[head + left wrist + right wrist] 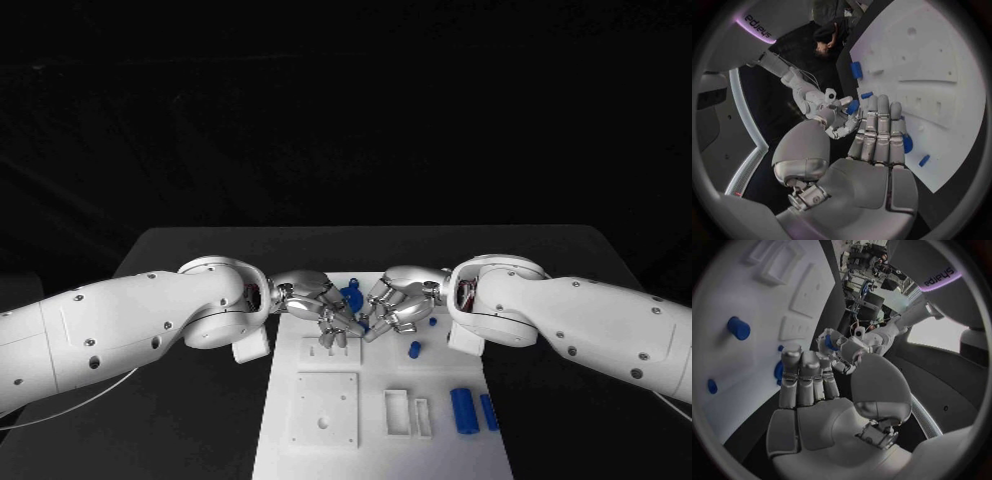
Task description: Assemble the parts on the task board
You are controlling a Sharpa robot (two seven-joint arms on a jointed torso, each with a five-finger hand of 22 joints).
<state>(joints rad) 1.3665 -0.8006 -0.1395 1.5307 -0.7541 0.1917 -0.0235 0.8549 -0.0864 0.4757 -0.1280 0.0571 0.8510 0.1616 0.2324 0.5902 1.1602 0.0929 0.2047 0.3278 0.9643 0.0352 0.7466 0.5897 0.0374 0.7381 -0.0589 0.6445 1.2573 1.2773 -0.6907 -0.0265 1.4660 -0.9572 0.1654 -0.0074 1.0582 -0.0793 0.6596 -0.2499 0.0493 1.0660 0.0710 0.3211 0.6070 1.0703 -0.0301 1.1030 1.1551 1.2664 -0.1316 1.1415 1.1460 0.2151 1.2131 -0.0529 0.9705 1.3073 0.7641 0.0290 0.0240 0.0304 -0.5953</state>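
Parts of blue plastic sit on the task board (378, 440), the white plate taken here as landmark. One blue part (352, 296) lies at the board's far end, between the two hands and mostly in plain view, a round disc with a small knob. The left hand (315, 304) and the right hand (397, 304) meet over that end, fingertips nearly touching. Fingers (879, 132) of the left hand lie straight and close together over the board with a blue piece beside them; the right wrist view shows the right hand's fingers (804, 377) likewise straight, a blue piece at their tips. Whether either hand grips it cannot be told. A small blue peg (414, 349) lies just nearer on the board, apart from the fingers. Two blue cylinders (473, 410) rest at the board's near right edge. The board lies on the black surface (577, 260).
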